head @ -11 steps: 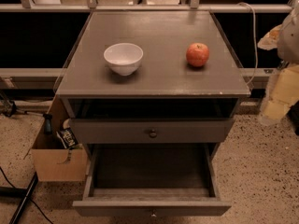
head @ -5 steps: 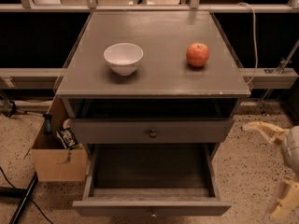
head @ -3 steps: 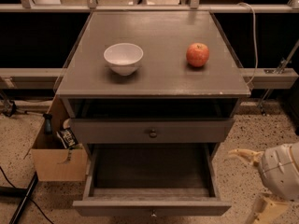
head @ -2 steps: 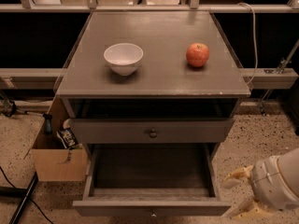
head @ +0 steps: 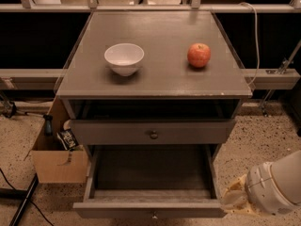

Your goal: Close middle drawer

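The middle drawer (head: 113, 209) is pulled far out at the bottom of the view. Its inside is empty, and its flat grey front with a small knob lies near the bottom edge. Above it, the taller top drawer (head: 108, 132) with a round dark knob stands slightly out, with a dark gap over it. The lowest drawer is out of view. My gripper (head: 229, 199) is at the lower right, low beside the middle drawer's right front corner. Its cream fingers (head: 233, 189) are closed together and hold nothing. The white arm (head: 277, 185) comes in from the right edge.
On the cabinet top (head: 155, 74) stand a white bowl (head: 124, 58) at the left and a red apple (head: 199, 55) at the right. A cardboard box (head: 56, 161) with tools sits on the floor left of the cabinet. A dark rail runs behind.
My gripper has come down from beside the cabinet top at the right and moved left towards the open drawer's right front corner. The drawers, bowl and apple have not moved.
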Controlling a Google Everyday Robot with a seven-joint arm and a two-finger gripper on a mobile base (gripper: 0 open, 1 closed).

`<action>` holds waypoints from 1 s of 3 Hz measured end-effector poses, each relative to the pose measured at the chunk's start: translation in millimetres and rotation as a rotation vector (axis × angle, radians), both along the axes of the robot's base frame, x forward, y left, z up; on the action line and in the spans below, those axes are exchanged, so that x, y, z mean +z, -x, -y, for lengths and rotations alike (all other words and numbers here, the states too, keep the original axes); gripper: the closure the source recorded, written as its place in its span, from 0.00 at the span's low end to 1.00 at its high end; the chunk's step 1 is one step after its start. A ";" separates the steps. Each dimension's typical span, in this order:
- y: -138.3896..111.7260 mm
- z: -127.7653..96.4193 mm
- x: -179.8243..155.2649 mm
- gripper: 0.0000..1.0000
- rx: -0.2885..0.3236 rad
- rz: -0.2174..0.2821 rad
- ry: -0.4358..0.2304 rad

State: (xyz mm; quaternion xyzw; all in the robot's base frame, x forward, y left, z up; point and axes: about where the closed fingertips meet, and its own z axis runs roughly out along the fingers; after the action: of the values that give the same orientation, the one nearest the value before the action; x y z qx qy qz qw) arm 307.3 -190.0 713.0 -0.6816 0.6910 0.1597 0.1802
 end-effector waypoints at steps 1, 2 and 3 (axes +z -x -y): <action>0.1 -7.3 -5.4 1.00 -0.008 -0.001 -0.020; 0.4 -22.2 -47.3 1.00 -0.037 -0.054 -0.098; -4.4 -28.0 -96.7 1.00 -0.063 -0.062 -0.188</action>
State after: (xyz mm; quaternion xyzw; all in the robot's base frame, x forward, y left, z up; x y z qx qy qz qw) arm 311.7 -162.0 616.2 -0.6343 0.6993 0.2390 0.2268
